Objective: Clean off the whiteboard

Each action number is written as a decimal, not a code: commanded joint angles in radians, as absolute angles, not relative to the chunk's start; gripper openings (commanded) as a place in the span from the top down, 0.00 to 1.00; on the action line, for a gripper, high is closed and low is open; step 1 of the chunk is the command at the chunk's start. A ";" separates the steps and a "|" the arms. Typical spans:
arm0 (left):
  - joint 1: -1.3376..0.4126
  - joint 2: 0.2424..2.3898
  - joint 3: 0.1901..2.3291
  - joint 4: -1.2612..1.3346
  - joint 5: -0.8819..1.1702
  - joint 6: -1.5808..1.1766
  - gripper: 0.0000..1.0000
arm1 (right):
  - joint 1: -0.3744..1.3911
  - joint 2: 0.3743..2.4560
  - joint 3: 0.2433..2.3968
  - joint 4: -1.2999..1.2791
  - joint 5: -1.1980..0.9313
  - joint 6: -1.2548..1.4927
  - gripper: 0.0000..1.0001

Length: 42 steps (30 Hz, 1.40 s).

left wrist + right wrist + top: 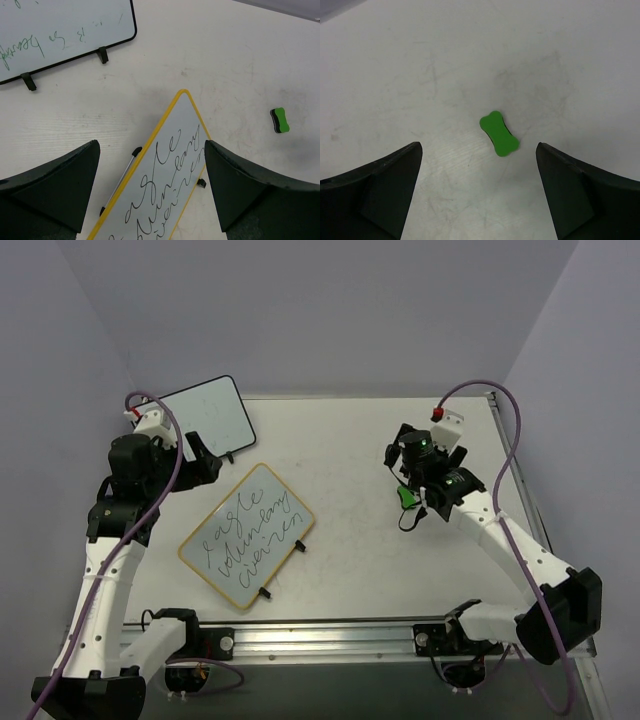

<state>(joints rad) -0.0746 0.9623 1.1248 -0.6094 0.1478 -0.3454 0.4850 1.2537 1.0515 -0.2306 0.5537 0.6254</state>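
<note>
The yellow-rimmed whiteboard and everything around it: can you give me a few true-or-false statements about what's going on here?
1. The yellow-rimmed whiteboard carries black handwriting. True.
2. The right gripper holds the green eraser. False: the eraser lies free on the table, and the open gripper is not touching it.
3. The left gripper is open and empty. True.
4. The black-rimmed board lies on top of the yellow-rimmed one. False: they lie apart on the table.

White-and-black arms (100, 580), purple cables (521, 420)
</note>
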 commanded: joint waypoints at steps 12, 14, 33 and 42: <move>-0.117 0.992 1.140 -0.586 0.169 -0.345 0.06 | 0.278 1.465 0.882 0.024 0.256 0.460 0.34; -0.132 1.003 1.141 -0.588 0.167 -0.344 0.06 | 0.265 1.491 0.870 0.049 0.226 0.431 0.35; -0.140 1.012 1.138 -0.589 0.169 -0.344 0.06 | 0.275 1.660 0.853 0.133 0.178 0.396 0.46; -0.138 1.020 1.138 -0.588 0.167 -0.342 0.06 | 0.275 1.666 0.848 0.152 0.189 0.403 0.48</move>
<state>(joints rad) -0.1360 1.0180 1.1233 -0.6094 0.1616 -0.3470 0.2699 1.6661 0.8322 0.1417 0.1699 0.4057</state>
